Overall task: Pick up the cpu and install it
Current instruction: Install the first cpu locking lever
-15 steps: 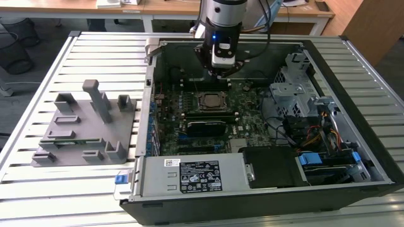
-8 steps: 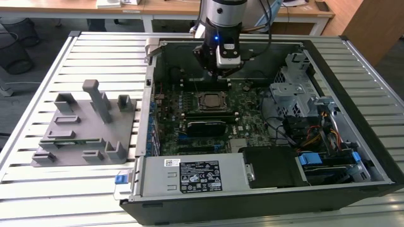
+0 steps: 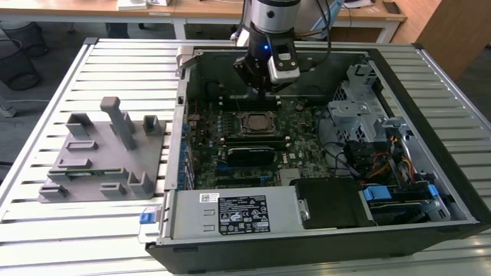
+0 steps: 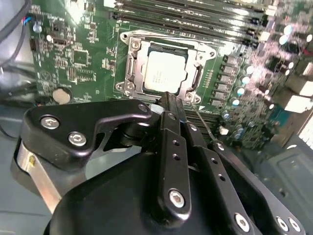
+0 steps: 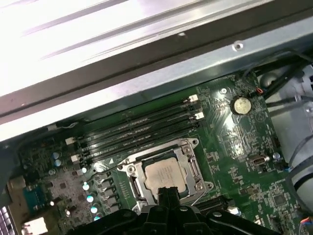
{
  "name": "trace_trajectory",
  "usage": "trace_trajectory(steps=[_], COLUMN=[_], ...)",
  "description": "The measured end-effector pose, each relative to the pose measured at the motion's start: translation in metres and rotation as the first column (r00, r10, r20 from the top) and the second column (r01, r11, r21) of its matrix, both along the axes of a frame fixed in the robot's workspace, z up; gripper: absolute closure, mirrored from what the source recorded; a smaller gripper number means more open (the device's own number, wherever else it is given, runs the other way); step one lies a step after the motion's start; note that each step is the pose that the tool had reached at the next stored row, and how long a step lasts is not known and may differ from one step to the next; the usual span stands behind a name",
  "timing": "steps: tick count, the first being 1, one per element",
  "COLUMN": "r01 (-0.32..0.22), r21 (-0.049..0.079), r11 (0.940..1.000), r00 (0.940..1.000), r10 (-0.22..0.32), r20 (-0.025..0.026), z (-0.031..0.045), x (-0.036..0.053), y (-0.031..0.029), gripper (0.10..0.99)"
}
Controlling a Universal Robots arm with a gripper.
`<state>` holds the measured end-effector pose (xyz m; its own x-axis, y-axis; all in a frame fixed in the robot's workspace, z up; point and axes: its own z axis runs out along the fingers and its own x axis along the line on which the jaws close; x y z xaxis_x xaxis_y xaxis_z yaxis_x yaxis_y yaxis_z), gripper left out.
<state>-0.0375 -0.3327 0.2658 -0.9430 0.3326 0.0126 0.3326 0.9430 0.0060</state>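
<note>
Grey plastic holder block (image 3: 103,152) stands on the slatted table (image 3: 61,236) at the exterior view's left, just beside the open computer case (image 3: 268,260). Mid-case, the cpu (image 3: 254,121) lies flat in its socket on the green motherboard (image 3: 303,144). The gripper (image 3: 261,86) hangs above, clear of it, its fingers (image 4: 168,105) clenched together on nothing. A metal drive cage (image 3: 360,109) stands further right.
</note>
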Motion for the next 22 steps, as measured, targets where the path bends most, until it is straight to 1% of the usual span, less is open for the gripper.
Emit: trace_trajectory(steps=[3, 5, 7, 9, 10, 13, 14, 15, 17, 20, 21, 22], r01=[-0.056, -0.091, -0.127, -0.163, -0.177, -0.2, -0.212, -0.227, -0.261, -0.313, -0.319, -0.321], r21=[0.0, 0.0, 0.0, 0.0, 0.004, 0.03, 0.034, 0.036, 0.036, 0.036, 0.036, 0.035], r11=[0.9985, 0.9958, 0.9919, 0.9867, 0.9842, 0.9793, 0.9767, 0.9733, 0.9646, 0.9492, 0.9469, 0.9463], r00=[0.9985, 0.9958, 0.9919, 0.9867, 0.9842, 0.9797, 0.9773, 0.974, 0.9652, 0.9499, 0.9476, 0.947], r10=[0.056, 0.091, 0.127, 0.163, 0.177, 0.2, 0.212, 0.226, 0.261, 0.313, 0.319, 0.321], r20=[0.0, 0.0, 0.0, 0.0, 0.0007, 0.0056, 0.0065, 0.007, 0.007, 0.0069, 0.0077, 0.0091], z=[-0.0003, -0.0004, -0.0006, -0.0007, -0.0008, -0.0009, -0.001, -0.0013, -0.0016, -0.002, -0.0024, -0.0027], x=[0.0, 0.0, 0.0, 0.0, 0.0001, 0.0, 0.0, 0.0, 0.0, 0.0, -0.0005, -0.0019], y=[0.0, 0.0, 0.0, 0.0, 0.0, 0.0, 0.0, 0.0001, 0.0, 0.0, 0.0, -0.0001], gripper=[0.98, 0.98, 0.98, 0.98, 0.98, 0.98, 0.98, 0.98, 0.98, 0.98, 0.98, 0.98])
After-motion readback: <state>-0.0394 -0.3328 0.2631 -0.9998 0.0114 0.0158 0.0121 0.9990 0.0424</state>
